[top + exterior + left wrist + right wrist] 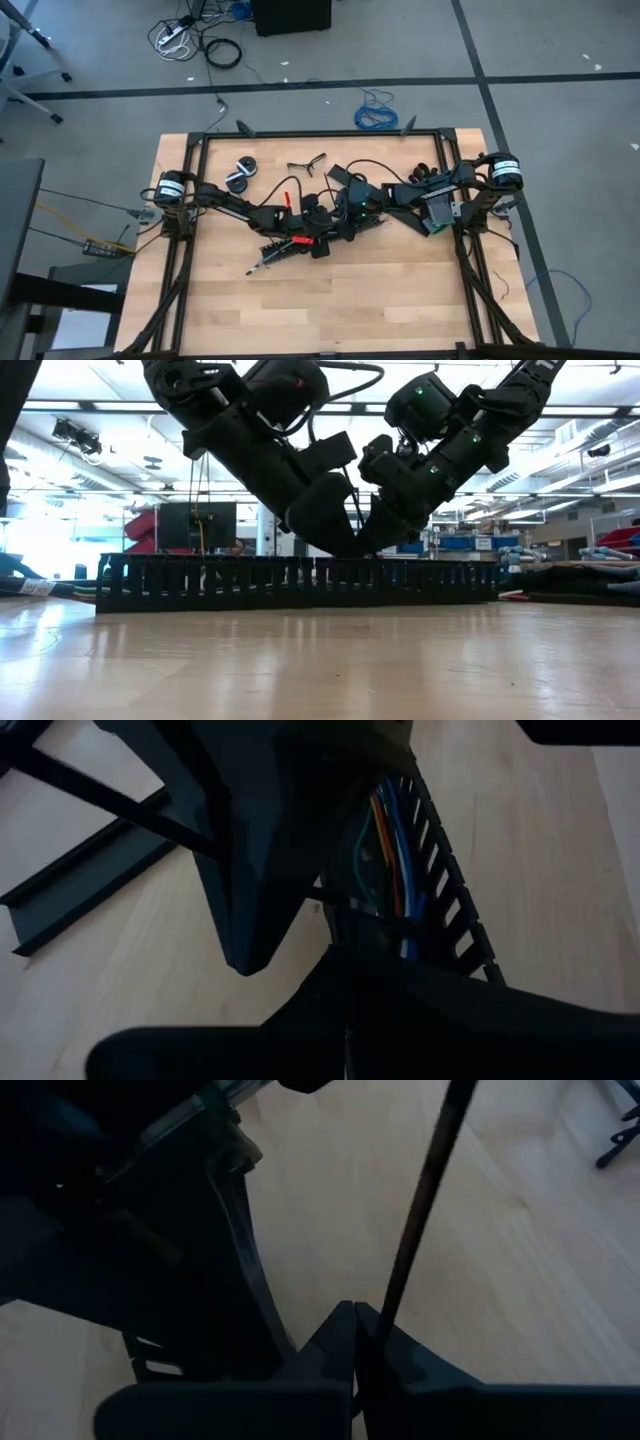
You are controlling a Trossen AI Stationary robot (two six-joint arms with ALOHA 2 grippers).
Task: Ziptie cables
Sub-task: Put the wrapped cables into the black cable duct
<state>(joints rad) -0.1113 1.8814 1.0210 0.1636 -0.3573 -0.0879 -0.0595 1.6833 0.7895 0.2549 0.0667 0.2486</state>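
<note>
The cables (392, 850), thin orange, blue, green and pale wires, lie in a black perforated strip (455, 900) near the table's middle (272, 252). Both arms meet over it. My left gripper (340, 952) is shut at the wires, where a thin black ziptie (365, 910) crosses them. My right gripper (357, 1320) stands close on the right (348, 212), shut on a thin black ziptie (425, 1190) that runs up and away from its tips. In the low view the perforated strip (300, 580) hides both grippers' tips. My left gripper is shut right at the ziptie band (330, 900) across the wires, coming slanting down from the table's left. Its own fingers hide what lies between them. My right gripper pinches the ziptie's straight strip (385, 1295) between its two fingers. The strip runs on from the tips, straight and clear of the table.
Two black tape rolls (240, 172) and a black angled piece (306, 162) lie toward the far edge. Another black strip (80, 890) lies beside the work. A black frame (330, 133) rims the table. A blue coiled cable (375, 112) is on the floor. The near half is bare wood (330, 310).
</note>
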